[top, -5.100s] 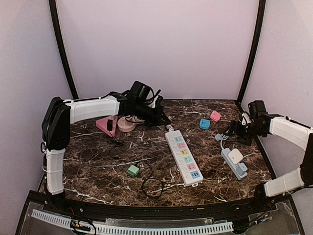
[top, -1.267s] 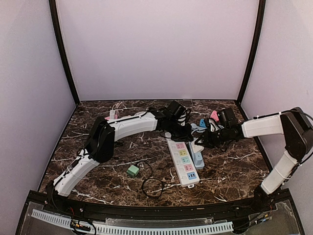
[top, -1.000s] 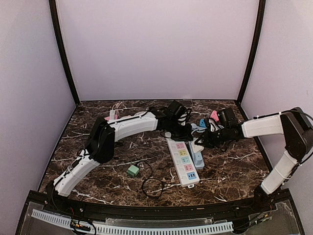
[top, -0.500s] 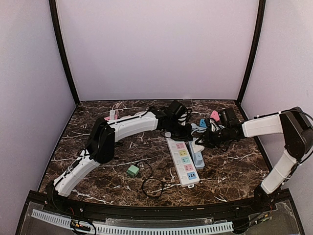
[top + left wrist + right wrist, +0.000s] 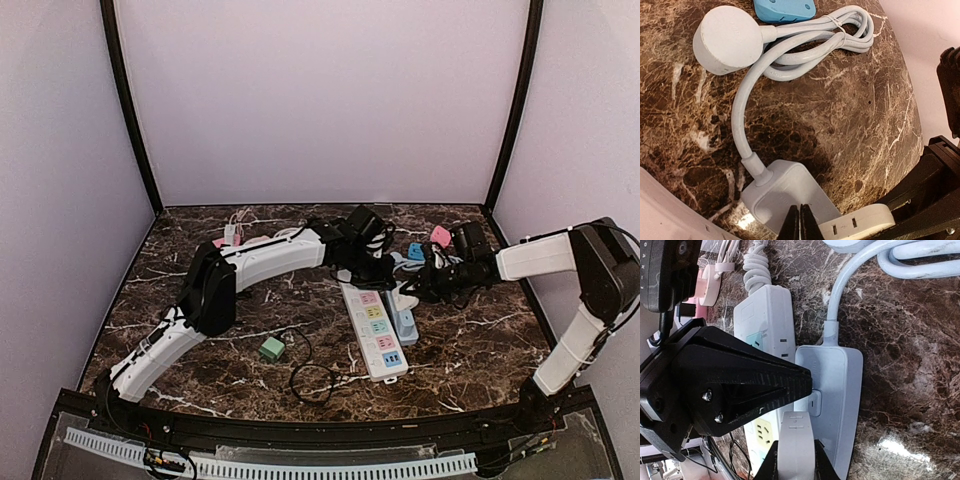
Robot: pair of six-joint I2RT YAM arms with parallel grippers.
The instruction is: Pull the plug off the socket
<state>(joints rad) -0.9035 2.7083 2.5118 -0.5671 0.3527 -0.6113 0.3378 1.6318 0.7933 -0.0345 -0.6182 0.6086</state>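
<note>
Left claw: observed closed, tips pressed together with no object between them. In the left wrist view the tips are set down on the top face of the pale blue socket block.

Right claw: observed clamped on the white plug, one finger on each side of it. The plug is seen lying against the socket block at its middle. It cannot be told whether the pins are seated.

Location: the socket block is found on the marble bench, touching the white power strip at the strip's 3 o'clock side. The two claws meet over the block's far end, the left claw at 9 o'clock of the block in the right wrist view.

Cable: a pale grey cord is traced from the block's far end to a tied coil and a round plug head.

Other items: a blue adapter and a pink adapter are noted at 12 o'clock of the block. A green adapter is noted at 9 o'clock of the power strip's near end.
</note>
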